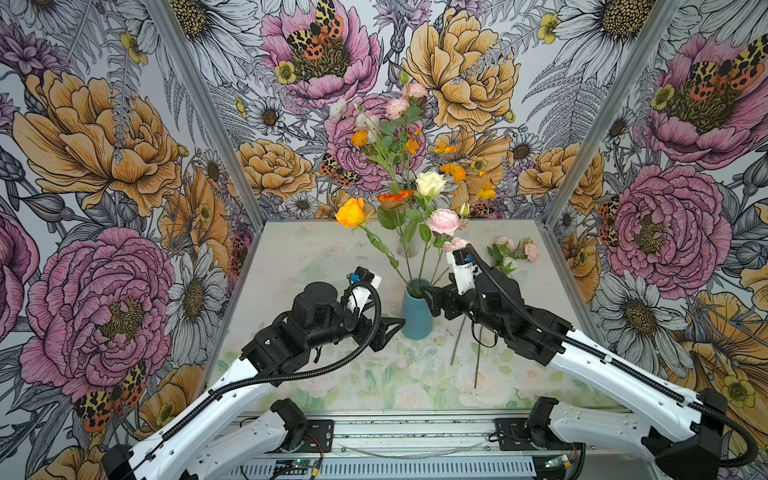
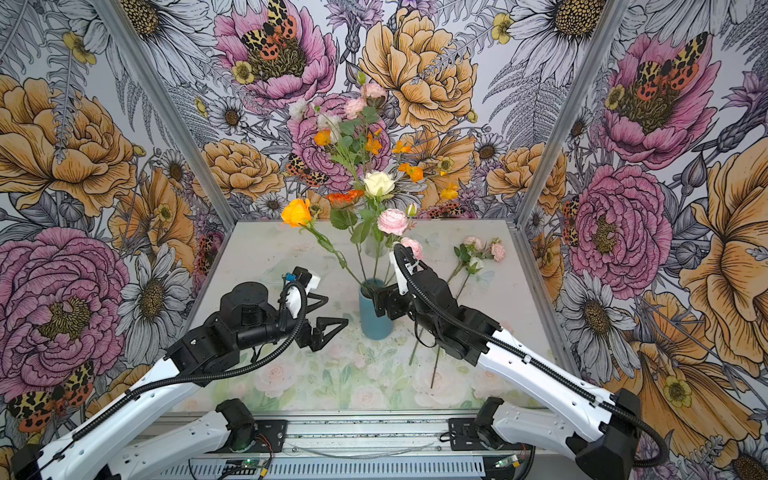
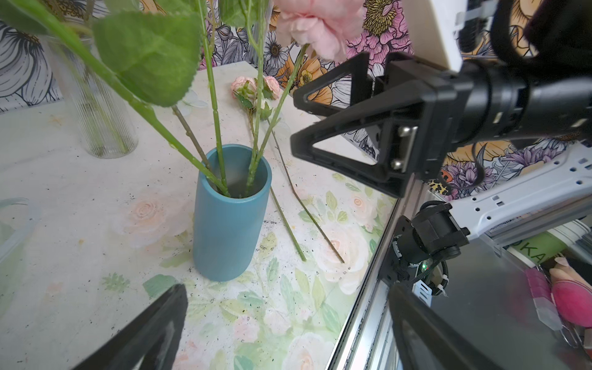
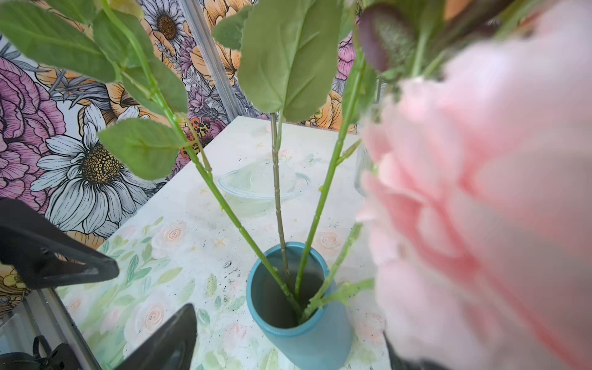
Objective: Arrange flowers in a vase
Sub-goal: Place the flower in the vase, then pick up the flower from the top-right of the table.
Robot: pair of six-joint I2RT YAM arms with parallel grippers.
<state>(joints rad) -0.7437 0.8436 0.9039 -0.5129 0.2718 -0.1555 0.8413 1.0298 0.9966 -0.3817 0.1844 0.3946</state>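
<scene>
While my right end effector stands jaws apart beside the rim of the matte teal cylindrical vase at frame centre, which holds the long-stemmed cut flowers, my left end effector gapes empty at its left; a careless retreat could snag the flowers, toppling the vase.

Walls: giant printed blooms — pink, orange, white daisies, spotted moths.
Table: pale top, faint painted roses towards the front.
Bowl: clear, left of centre.
Ribbed glass: upright, at the back.
Rail: metal — front edge.
</scene>
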